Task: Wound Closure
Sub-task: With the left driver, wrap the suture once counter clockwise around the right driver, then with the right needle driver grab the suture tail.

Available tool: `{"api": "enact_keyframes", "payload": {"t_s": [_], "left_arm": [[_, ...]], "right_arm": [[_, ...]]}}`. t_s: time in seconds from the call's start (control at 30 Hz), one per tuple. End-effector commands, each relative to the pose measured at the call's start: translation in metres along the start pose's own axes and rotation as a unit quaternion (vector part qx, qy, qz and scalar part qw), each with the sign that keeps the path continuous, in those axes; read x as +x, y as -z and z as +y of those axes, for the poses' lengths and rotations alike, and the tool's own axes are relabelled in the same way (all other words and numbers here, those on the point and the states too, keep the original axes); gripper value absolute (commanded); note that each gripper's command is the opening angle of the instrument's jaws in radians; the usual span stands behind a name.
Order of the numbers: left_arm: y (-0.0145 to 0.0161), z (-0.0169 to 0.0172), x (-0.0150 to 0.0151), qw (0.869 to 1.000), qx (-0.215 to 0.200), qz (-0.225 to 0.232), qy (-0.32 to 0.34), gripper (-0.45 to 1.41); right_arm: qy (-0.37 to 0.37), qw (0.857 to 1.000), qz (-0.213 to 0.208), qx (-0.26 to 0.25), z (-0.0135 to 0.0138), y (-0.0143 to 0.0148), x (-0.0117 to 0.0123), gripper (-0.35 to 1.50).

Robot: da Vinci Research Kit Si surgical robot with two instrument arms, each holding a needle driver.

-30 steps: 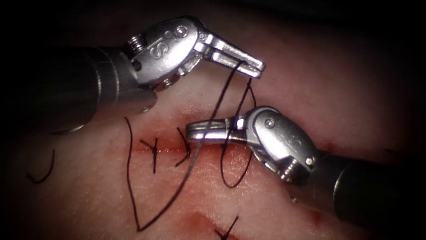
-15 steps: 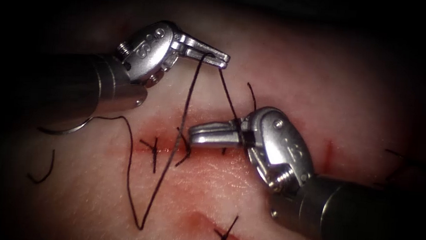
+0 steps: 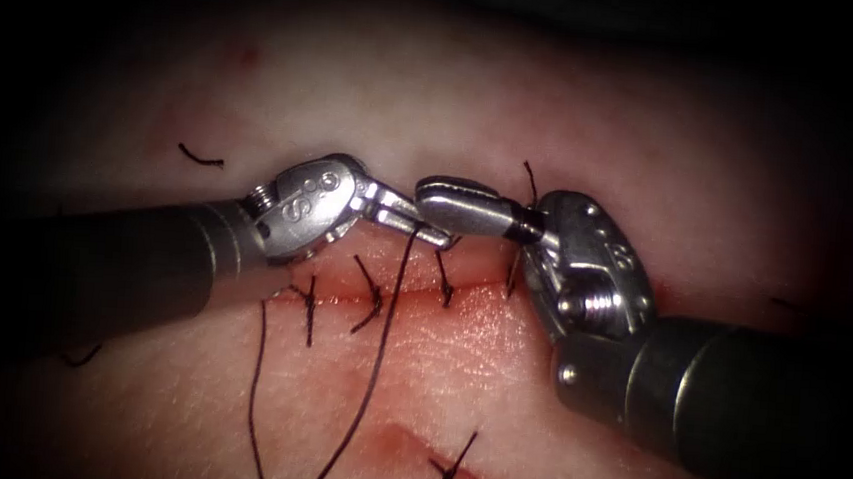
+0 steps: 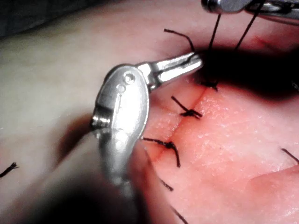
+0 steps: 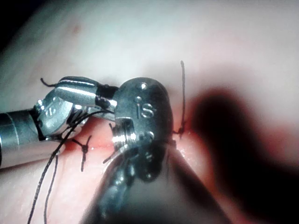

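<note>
My left tool point(image 3: 435, 235) comes in from the left, jaws shut on the black thread point(image 3: 385, 337) just above the cut point(image 3: 483, 296). From its jaws a long strand runs down across the cut and the tissue point(image 3: 418, 359). My right tool point(image 3: 430, 192) points left, jaws shut, tip to tip with the left tool. Thread is wound around them near their hinge. A short thread tail point(image 3: 529, 177) stands up behind it. The left wrist view has the left jaws point(image 4: 196, 59) beside a stitch point(image 4: 209, 85). The right wrist view has the wrapped right jaws point(image 5: 60, 86).
Three tied stitches point(image 3: 310, 304) cross the cut under the tools, with red fluid point(image 3: 412, 299) along it. A second stitched cut point(image 3: 450, 472) lies lower down. Cut thread ends point(image 3: 201, 160) lie on the tissue at upper left.
The left tool has come down and right to the cut, drawing its thread with it. The right jaws rose slightly, and the loose loop has closed tight around them.
</note>
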Motion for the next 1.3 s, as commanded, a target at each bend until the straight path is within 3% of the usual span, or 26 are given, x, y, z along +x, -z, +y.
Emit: {"api": "enact_keyframes", "payload": {"t_s": [0.03, 0.07, 0.2, 0.23, 0.3, 0.37, 0.4, 0.43, 0.5, 0.83, 1.3], "left_arm": [[-0.0003, -0.0007, -0.0005, 1.0, 0.0, -0.001, -0.002, -0.45], [-0.0007, -0.0002, -0.0007, 1.0, 0.003, -0.006, -0.004, -0.45], [-0.0016, 0.0003, -0.0009, 1.0, 0.009, -0.012, -0.006, -0.45], [-0.002, 0.0003, -0.0009, 1.0, 0.015, -0.015, -0.007, -0.45], [-0.0023, 0.0003, -0.0008, 1.0, 0.018, -0.017, -0.007, -0.45], [-0.0029, 0.0004, -0.0008, 0.999, 0.023, -0.023, -0.007, -0.45], [-0.0029, 0.0004, -0.0008, 0.999, 0.023, -0.023, -0.007, -0.45], [-0.0033, 0.0006, -0.0008, 0.999, 0.025, -0.029, -0.007, -0.45], [-0.0038, 0.0006, -0.0007, 0.999, 0.03, -0.039, -0.006, -0.45], [-0.0051, 0.0005, -0.0001, 0.995, 0.056, -0.081, 0.003, -0.45], [-0.0059, 0.0005, 0.0002, 0.991, 0.064, -0.118, 0.0, -0.45]], "right_arm": [[0.003, 1.0, -0.001, 0.0, 0.0003, -0.0005, -0.0007, -0.35], [0.013, 0.999, -0.008, -0.037, 0.0005, -0.0002, -0.0006, -0.25], [0.047, 0.994, -0.037, -0.097, 0.0008, 0.0003, -0.0005, -0.2], [0.068, 0.988, -0.046, -0.131, 0.0011, 0.0007, -0.0005, 0.02], [0.077, 0.985, -0.048, -0.149, 0.0012, 0.0009, -0.0005, 0.07], [0.093, 0.976, -0.066, -0.187, 0.0019, 0.0015, -0.0008, 0.39], [0.093, 0.976, -0.066, -0.187, 0.0019, 0.0015, -0.0008, 0.39], [0.103, 0.97, -0.079, -0.205, 0.0023, 0.0017, -0.0011, 0.63], [0.115, 0.964, -0.096, -0.221, 0.0028, 0.002, -0.0017, 0.79], [0.085, 0.942, -0.143, -0.291, 0.0052, 0.003, -0.0043, 1.01], [0.019, 0.927, -0.173, -0.332, 0.0072, 0.0024, -0.0052, 0.96]]}}
